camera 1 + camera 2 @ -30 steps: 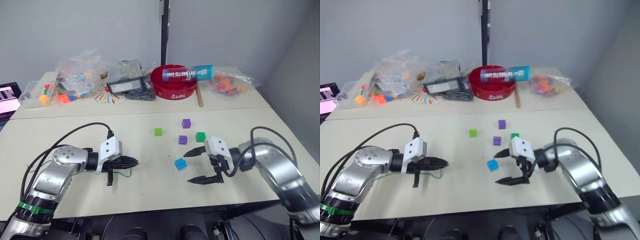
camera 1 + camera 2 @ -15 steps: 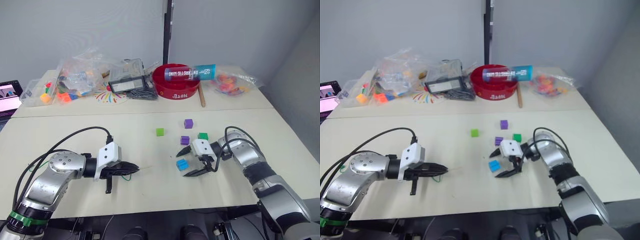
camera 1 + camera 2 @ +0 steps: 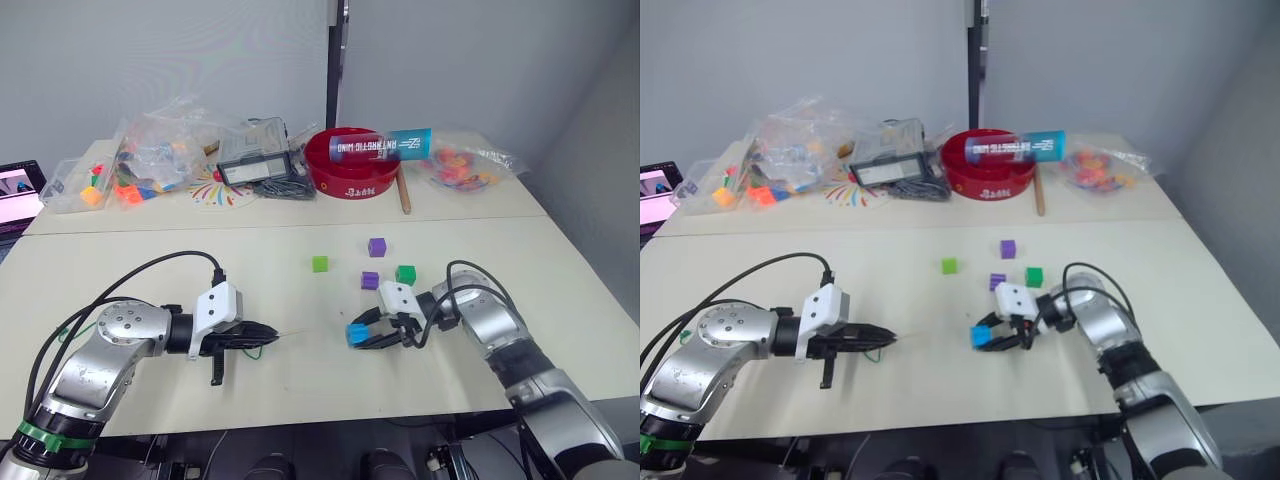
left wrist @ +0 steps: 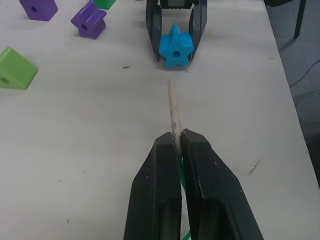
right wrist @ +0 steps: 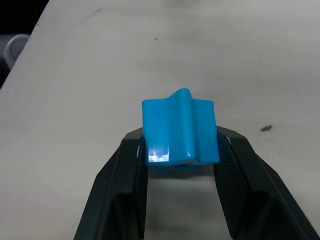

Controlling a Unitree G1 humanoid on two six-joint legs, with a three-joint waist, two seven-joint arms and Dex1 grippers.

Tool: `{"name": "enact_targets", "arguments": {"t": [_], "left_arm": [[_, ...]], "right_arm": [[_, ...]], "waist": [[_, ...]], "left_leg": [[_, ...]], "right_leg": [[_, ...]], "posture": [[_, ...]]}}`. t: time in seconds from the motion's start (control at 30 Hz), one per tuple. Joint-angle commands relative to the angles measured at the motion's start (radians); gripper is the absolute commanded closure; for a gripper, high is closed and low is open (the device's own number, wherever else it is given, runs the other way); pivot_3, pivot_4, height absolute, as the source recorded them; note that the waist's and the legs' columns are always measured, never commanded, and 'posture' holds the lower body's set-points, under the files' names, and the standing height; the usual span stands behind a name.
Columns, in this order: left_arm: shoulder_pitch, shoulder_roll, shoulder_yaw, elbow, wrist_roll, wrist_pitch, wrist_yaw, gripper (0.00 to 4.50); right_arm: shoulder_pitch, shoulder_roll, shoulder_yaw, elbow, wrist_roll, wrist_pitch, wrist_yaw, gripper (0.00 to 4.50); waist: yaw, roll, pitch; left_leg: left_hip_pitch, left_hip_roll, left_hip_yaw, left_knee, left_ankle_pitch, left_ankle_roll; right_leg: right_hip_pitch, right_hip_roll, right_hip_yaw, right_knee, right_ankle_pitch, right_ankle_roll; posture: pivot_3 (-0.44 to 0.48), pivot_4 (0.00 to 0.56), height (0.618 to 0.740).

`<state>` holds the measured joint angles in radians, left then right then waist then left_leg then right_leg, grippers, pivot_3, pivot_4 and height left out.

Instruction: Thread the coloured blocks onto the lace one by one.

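My right gripper (image 3: 360, 335) is shut on a blue star-shaped block (image 5: 180, 127), its two fingers pressing the block's sides on the table. The block's hole (image 4: 175, 51) faces my left gripper (image 4: 177, 137). That gripper is shut on the lace's pale stiff tip (image 4: 173, 110), which points at the blue block with a short gap between. The green cord (image 3: 872, 352) trails behind the left gripper. A light green block (image 3: 319, 264), two purple blocks (image 3: 377, 247) (image 3: 370, 281) and a dark green block (image 3: 405, 274) lie loose behind the right gripper.
At the back of the table stand a red bowl (image 3: 350, 178) with a tube (image 3: 380, 146) across it, a black device (image 3: 250, 160), a wooden stick (image 3: 402, 195) and plastic bags of toy pieces (image 3: 155, 150) (image 3: 465, 165). A screen (image 3: 15, 190) sits at far left.
My right gripper has moved left up to the blue block and closed its wide-open fingers onto it. The left gripper keeps its hold on the lace tip, nearly still.
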<state>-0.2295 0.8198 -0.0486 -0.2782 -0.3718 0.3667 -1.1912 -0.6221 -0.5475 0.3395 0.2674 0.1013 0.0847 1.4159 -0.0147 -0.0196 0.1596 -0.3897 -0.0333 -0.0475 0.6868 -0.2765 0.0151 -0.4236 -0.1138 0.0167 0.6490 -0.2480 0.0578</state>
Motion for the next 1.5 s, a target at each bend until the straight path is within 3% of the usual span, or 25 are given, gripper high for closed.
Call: {"name": "enact_targets", "arguments": {"t": [0.03,0.2,0.5,1.5], "left_arm": [[-0.024,-0.002,-0.012,-0.012,0.007,-0.029,-0.005,4.5],[-0.068,-0.028,-0.077,0.025,0.039,-0.057,-0.019,4.5],[-0.126,-0.096,-0.177,0.114,0.119,-0.127,-0.024,4.5],[-0.205,-0.167,-0.259,0.132,0.237,-0.111,0.026,4.5]], "right_arm": [[0.048,-0.019,-0.003,-0.173,0.001,0.125,-0.054,3.16],[0.083,-0.009,0.009,-0.186,-0.053,0.127,-0.149,3.16],[0.09,-0.016,0.024,-0.188,-0.063,0.113,-0.165,3.16],[0.112,-0.047,0.058,-0.323,-0.06,0.186,-0.169,3.16]], "waist": [[0.002,0.0,0.0],[0.003,0.0,0.0],[0.0,0.0,0.0],[0.002,0.0,0.0]], "left_leg": [[0.0,0.0,0.0,0.0,-0.001,0.001],[0.001,-0.001,0.0,0.0,-0.001,0.002],[0.002,0.0,0.001,0.001,-0.001,0.002],[0.0,0.0,0.0,0.004,-0.002,0.003]], "right_leg": [[0.0,0.0,0.0,0.0,0.0,0.0],[0.001,0.0,0.0,-0.001,0.0,0.0],[0.002,0.0,0.0,-0.001,0.0,0.0],[0.002,0.001,-0.001,-0.001,0.0,0.0]], "posture": [[0.0,0.15,0.74],[0.0,0.15,0.74],[0.0,0.15,0.74],[0.0,0.15,0.74]]}}
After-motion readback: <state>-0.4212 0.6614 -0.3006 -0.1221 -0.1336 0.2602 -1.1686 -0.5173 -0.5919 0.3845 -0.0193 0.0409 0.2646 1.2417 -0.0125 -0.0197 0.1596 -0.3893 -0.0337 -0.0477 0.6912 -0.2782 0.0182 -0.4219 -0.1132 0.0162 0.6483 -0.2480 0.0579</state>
